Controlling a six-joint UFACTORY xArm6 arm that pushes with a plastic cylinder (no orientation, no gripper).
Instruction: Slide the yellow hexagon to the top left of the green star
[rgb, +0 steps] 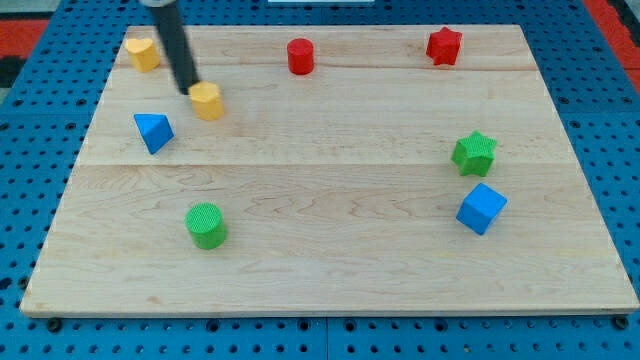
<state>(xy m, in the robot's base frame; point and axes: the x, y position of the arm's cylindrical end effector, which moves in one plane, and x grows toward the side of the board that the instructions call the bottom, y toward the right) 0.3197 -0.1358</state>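
Observation:
The yellow hexagon (207, 101) lies in the upper left part of the wooden board (330, 270). The green star (474, 153) lies far off at the view's right, about mid-height. My dark rod comes down from the view's top left. My tip (188, 90) sits right at the hexagon's upper left edge, touching it or very nearly so.
A second yellow block (143, 53) lies in the top left corner. A blue triangular block (153, 131) is below and left of the tip. There are also a red cylinder (300, 56) at top centre, a red star (443, 46) at top right, a green cylinder (206, 224) at lower left and a blue cube (481, 208) under the green star.

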